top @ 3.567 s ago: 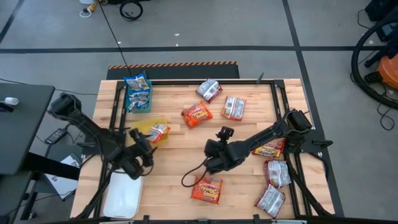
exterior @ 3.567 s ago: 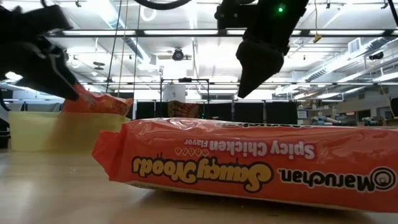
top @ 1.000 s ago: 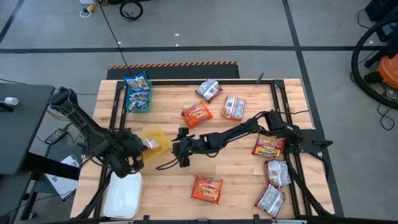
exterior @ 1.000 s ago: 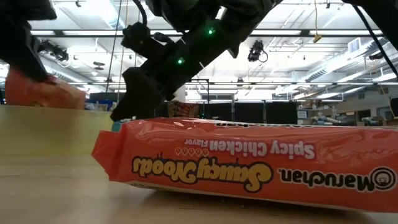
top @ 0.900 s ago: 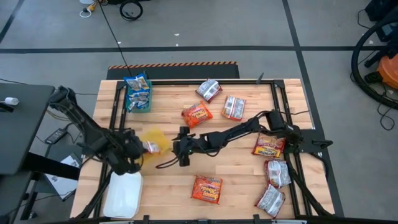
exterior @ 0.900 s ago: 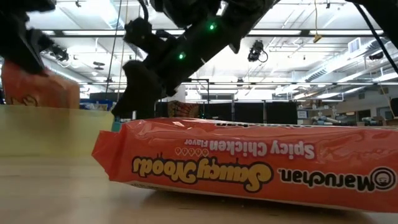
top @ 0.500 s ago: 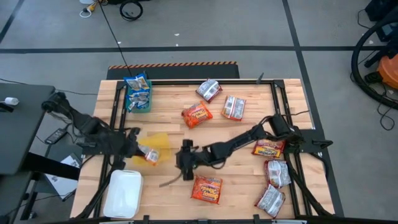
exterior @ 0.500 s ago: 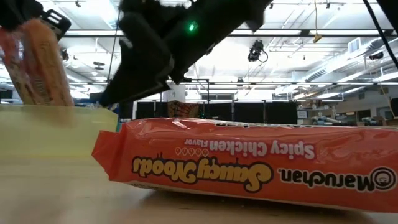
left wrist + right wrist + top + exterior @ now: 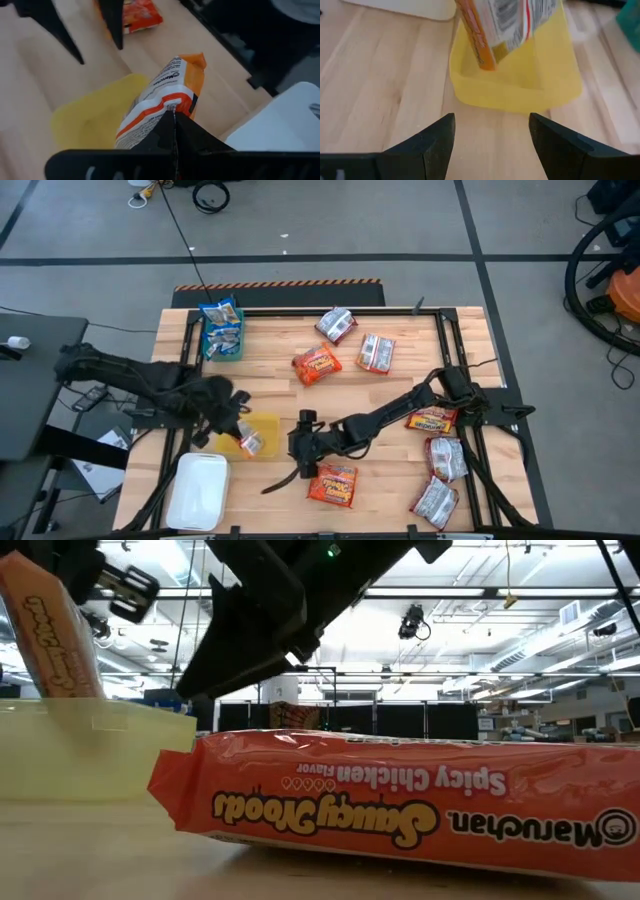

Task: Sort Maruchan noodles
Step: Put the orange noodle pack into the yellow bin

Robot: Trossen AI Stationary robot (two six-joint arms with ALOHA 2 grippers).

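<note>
My left gripper [image 9: 240, 430] is shut on an orange-and-white noodle packet [image 9: 165, 97], which stands on end with its lower part down inside the yellow bin [image 9: 262, 430]. The low view shows that packet [image 9: 50, 630] rising above the bin's wall [image 9: 90, 750]. My right gripper [image 9: 492, 145] stands open just on the right of the yellow bin [image 9: 520, 85], fingers pointing at it, apart from it as far as I see. Another orange packet [image 9: 333, 483] lies flat on the table near the front edge. My left gripper pinches the packet's crimped end seam [image 9: 172, 104] between its two shut fingers. The fingers slant down at it from the table's left. The packet hangs on end below them, its lower end [image 9: 487, 62] inside the yellow bin; whether it rests on the bin's floor I cannot tell.
A white bin [image 9: 197, 490] stands at the near left and a teal bin [image 9: 222, 330] with blue packets at the far left. Several packets lie about: at the far middle [image 9: 337, 325] [image 9: 376, 352] [image 9: 316, 364] and down the right side [image 9: 432, 418] [image 9: 446, 458] [image 9: 435, 502].
My left gripper has swung toward the near edge and rolled, so the packet, once lying tilted in the bin, now stands on end in it. The yellow bin has slid toward the near edge. My right gripper, still open, has gone toward the near edge too.
</note>
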